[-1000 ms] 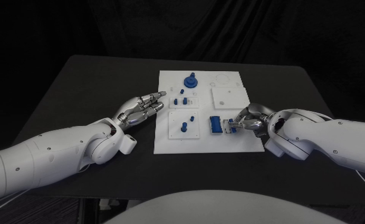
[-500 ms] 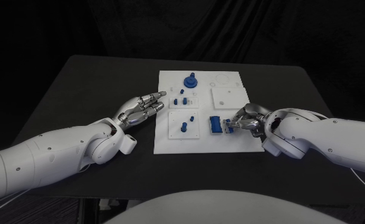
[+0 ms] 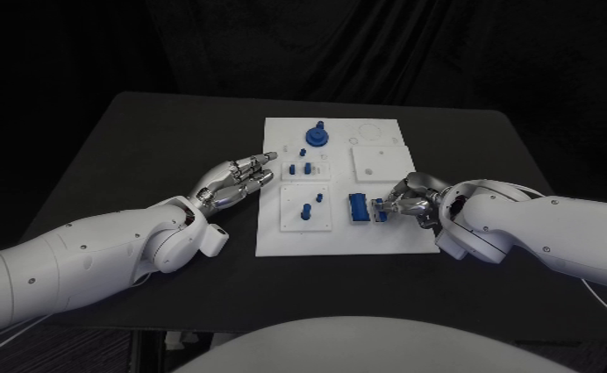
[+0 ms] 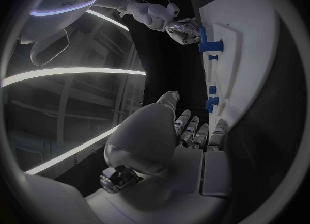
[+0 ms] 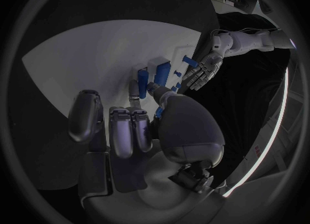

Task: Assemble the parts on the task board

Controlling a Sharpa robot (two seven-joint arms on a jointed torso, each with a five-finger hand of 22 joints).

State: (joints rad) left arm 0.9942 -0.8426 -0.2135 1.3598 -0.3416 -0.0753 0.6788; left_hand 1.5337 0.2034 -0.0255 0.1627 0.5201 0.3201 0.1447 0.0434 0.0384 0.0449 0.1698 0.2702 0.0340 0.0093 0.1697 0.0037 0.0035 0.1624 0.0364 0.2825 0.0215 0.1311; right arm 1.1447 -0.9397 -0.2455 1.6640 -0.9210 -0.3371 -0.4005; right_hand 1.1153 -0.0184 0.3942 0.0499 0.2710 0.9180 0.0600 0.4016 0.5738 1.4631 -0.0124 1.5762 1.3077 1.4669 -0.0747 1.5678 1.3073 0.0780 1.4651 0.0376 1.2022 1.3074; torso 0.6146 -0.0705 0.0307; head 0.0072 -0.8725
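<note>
Right hand (image 3: 411,200) pinches a small blue part (image 3: 381,209) in its fingers over the board (image 3: 341,246); left hand (image 3: 235,179) lies spread, holding nothing.

Matt white plastic task board (image 3: 395,243) on a matt black table (image 3: 152,136); glossy blue plastic parts (image 3: 360,208).

A black surface (image 3: 152,145) carried everything, its far corners rounded. Behind it hung a dark curtain (image 3: 380,31), falling in loose vertical folds.
</note>
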